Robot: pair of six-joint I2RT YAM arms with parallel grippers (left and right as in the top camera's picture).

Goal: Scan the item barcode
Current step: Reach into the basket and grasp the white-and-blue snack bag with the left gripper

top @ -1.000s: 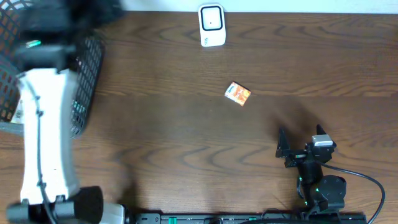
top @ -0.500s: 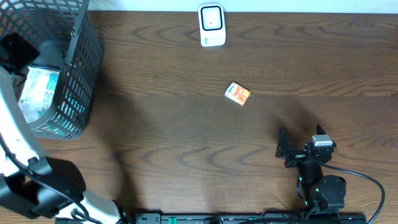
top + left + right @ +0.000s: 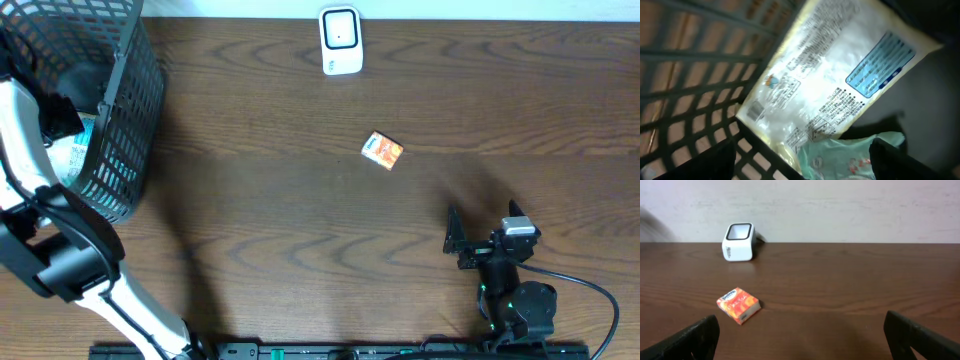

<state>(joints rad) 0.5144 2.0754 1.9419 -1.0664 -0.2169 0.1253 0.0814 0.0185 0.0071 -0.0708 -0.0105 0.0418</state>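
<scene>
1. Left fingers point(image 3: 900, 160) are spread wide inside the black mesh basket point(image 3: 130, 90) in the upper left of the overhead view, gripping nothing.
2. Under them lie a clear printed packet point(image 3: 830, 85) and a mint-green packet point(image 3: 845, 155), with the basket wall close by.
3. Right fingers point(image 3: 695, 340) gape wide and empty, lower right above the counter point(image 3: 300, 220).
4. Orange box point(image 3: 382, 150) lies flat mid-frame, well apart from the white scanner point(image 3: 340, 41) at top centre.

Orange box point(image 3: 382, 150), white scanner point(image 3: 340, 41)
</scene>
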